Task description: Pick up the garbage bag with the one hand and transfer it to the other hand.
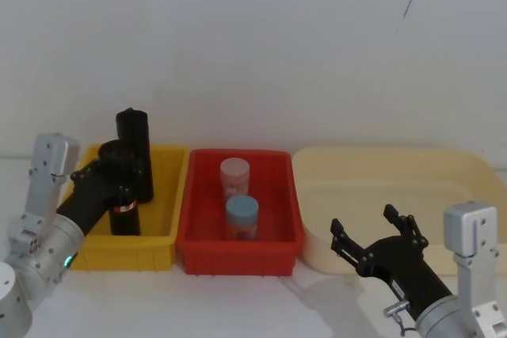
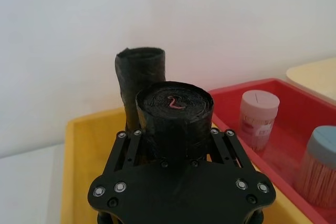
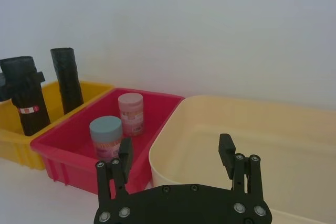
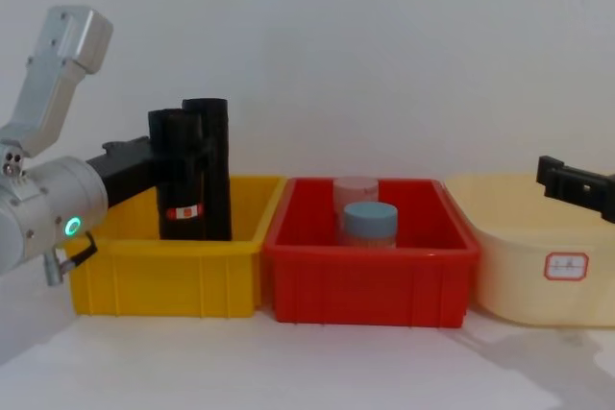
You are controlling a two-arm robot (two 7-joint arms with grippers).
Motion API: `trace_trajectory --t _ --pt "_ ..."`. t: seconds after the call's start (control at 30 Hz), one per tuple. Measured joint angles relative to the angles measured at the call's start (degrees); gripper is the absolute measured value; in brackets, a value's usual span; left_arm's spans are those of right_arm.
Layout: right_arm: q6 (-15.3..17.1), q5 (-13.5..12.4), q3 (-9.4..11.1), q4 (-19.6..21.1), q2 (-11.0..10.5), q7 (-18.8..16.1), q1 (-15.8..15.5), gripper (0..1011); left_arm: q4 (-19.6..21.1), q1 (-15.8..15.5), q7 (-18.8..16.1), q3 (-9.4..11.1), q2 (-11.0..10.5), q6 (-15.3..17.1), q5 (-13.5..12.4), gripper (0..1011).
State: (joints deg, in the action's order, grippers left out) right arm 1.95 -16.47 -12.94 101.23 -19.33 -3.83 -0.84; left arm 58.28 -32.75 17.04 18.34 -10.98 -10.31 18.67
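White wall runs behind a white counter that carries three bins in a row: a yellow bin on the robot's left, a red bin in the middle and a cream tub on the right.

We find the garbage bag standing upright in the yellow bin, toward its front, with its red-and-white label band low on the roll. A plain black roll stands just behind it in the same bin and rises higher.

The left end effector reaches in from the left edge on its silver arm with the green ring. Its fingers are closed on the upper part of the garbage bag, one on each side, well above the label. From the left wrist view we look down on the roll's top end, which pokes up between the fingers. The bin wall hides the roll's foot in the chest view, so we cannot tell for certain whether it rests on the bin floor or hangs just clear.

The right end effector hovers near the front rim of the cream tub, well apart from the garbage bag. Its jaws are spread wide and hold nothing.

In the red bin stand a pink-lidded jar at the back and a blue-lidded jar in front of it.
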Motion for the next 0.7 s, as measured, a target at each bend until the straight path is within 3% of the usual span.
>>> trace_trajectory --t 0.43,0.7 --pt "0.0 0.0 0.0 0.0 0.0 0.0 0.0 1001 7.3 2.2 1.2 -1.2 -1.2 -0.5 0.1 450" --pt "0.0 0.0 0.0 0.0 0.0 0.0 0.0 1000 13.1 3.0 4.2 -1.5 -1.8 -1.8 1.4 448"
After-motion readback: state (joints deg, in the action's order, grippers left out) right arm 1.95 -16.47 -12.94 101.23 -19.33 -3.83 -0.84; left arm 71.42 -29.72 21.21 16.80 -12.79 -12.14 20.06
